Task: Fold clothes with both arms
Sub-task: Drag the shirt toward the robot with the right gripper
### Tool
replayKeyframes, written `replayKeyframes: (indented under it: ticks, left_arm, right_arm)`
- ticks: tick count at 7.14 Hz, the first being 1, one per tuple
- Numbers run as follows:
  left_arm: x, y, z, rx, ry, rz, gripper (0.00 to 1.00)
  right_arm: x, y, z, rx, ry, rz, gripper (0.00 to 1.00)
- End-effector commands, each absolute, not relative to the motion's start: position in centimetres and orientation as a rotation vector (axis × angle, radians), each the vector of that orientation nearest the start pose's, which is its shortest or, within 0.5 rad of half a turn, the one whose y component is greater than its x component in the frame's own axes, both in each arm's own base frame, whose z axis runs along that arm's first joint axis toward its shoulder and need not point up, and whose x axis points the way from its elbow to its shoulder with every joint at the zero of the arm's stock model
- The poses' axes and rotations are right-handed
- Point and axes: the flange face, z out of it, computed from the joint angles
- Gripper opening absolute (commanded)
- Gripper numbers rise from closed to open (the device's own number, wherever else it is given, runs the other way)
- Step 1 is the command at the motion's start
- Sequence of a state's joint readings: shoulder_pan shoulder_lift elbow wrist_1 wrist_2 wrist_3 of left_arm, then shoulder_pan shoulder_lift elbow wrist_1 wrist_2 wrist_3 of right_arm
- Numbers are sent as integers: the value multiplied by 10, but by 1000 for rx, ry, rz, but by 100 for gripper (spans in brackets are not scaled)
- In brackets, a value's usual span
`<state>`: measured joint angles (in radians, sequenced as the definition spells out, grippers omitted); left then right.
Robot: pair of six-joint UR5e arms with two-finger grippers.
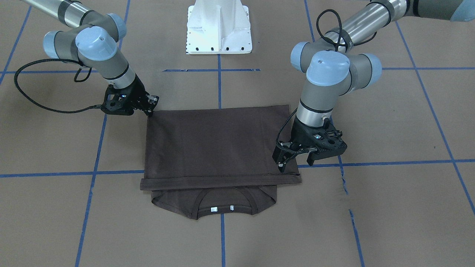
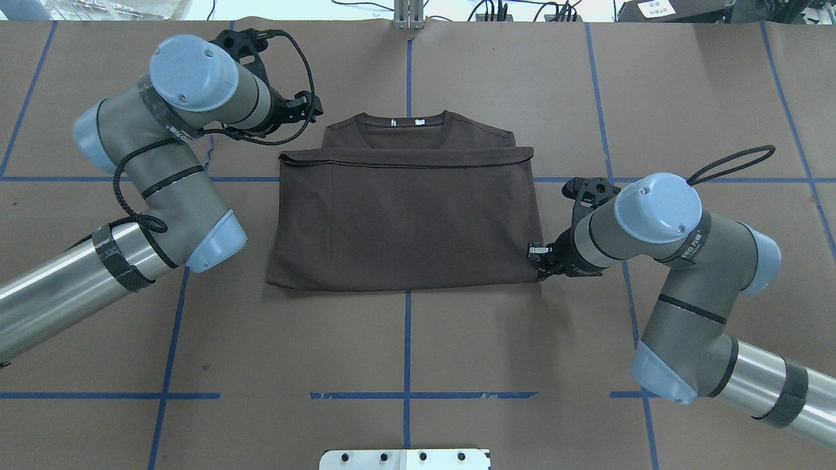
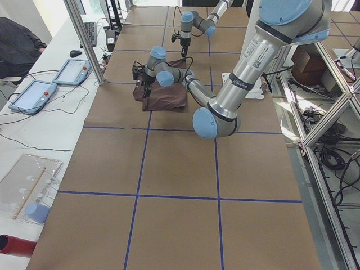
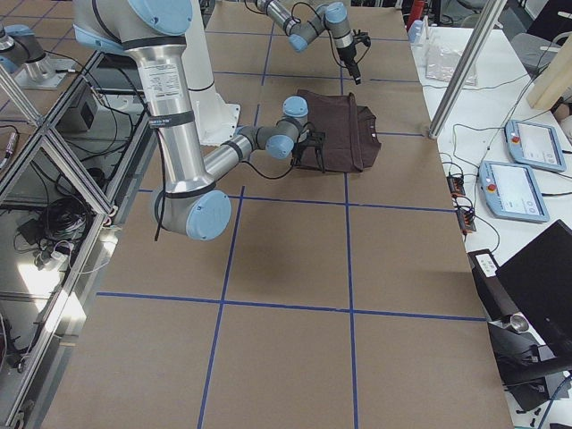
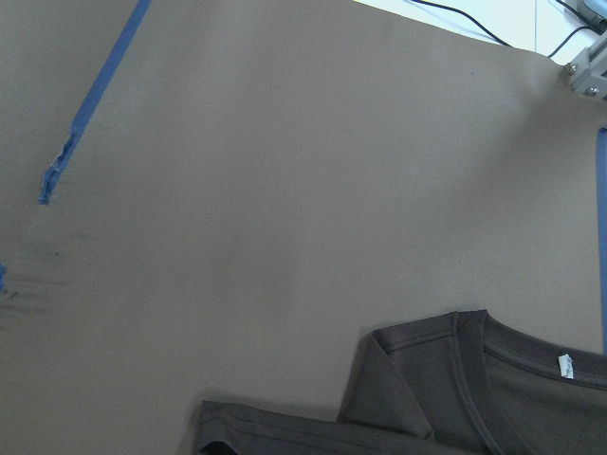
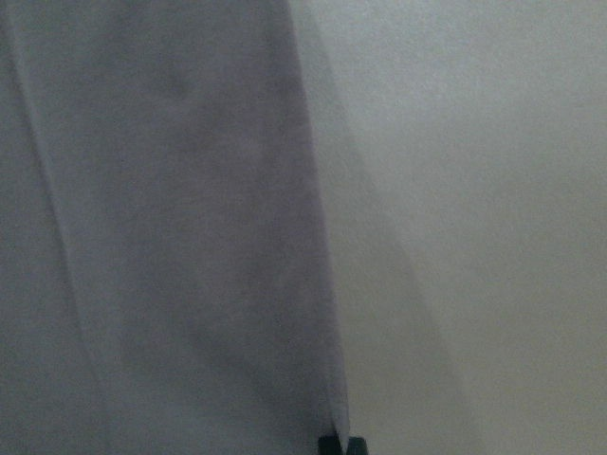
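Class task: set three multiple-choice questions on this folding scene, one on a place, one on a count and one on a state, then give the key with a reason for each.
1. Where is the right gripper?
A at a corner of the T-shirt on the robot's side
B at its far edge, away from the robot
C far out over bare table

2. How many white tags show at the collar?
A one
B two
C four

3. What state is the T-shirt in?
A spread out unfolded
B crumpled in a heap
C folded over, collar left uncovered

Key:
1 A, its tips are at the near right corner in the overhead view.
2 B, two small tags sit side by side.
3 C, a straight folded edge crosses just below the collar.
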<state>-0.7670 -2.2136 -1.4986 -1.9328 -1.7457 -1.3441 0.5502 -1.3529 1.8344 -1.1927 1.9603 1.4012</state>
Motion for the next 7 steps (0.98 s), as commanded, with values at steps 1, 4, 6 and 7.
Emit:
replayKeyframes:
  ticks: [1,4,6,7]
  left_arm:
    - [438,-583,264,309,912,-419,100]
    - [432,-573,246,323,946,-416,100]
    - [426,-561,246,319,962,-405,100]
    - [430,-533,247,288,965,-390,100]
  right_arm:
    - [-397,-275,387,-114,-921,71,0]
    - [-397,-140,376,-349,-870,28,0]
    - [-394,-125,351,-356,-906,61,100]
    - [-383,-158,348,-308,-931,139,100]
